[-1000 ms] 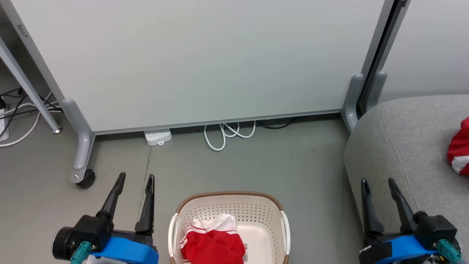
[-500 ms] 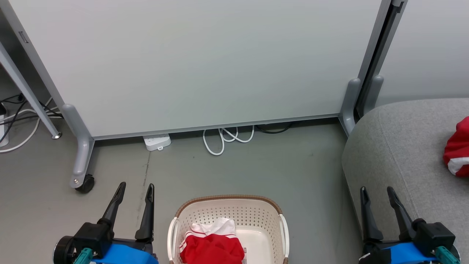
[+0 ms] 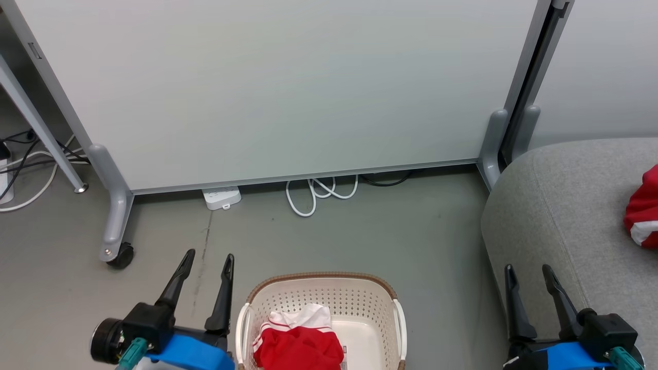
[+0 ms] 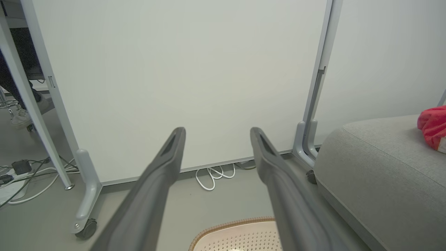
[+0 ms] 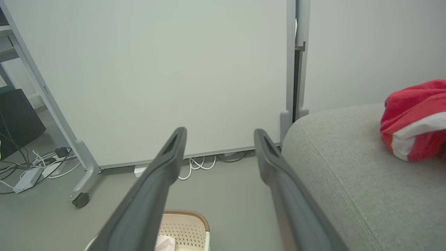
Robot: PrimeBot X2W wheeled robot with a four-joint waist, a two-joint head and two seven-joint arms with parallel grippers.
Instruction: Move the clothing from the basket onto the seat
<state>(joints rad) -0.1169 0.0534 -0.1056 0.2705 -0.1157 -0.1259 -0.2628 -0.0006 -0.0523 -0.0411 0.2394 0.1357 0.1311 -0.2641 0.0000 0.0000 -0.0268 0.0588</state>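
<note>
Left gripper (image 3: 211,254) and right gripper (image 3: 527,267) hang open either side of the basket (image 3: 321,276), probably lining up for its red top (image 3: 300,347).

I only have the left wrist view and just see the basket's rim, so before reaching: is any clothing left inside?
Observer: Yes, one bunched red garment lies in the left half of the basket.
Operator: Where is my left gripper relative to it?
Observer: The left gripper stands open over the floor, beside the basket's left side, not above the garment.
Operator: And the right gripper?
Observer: The right gripper is open and empty by the left edge of the seat.
</note>
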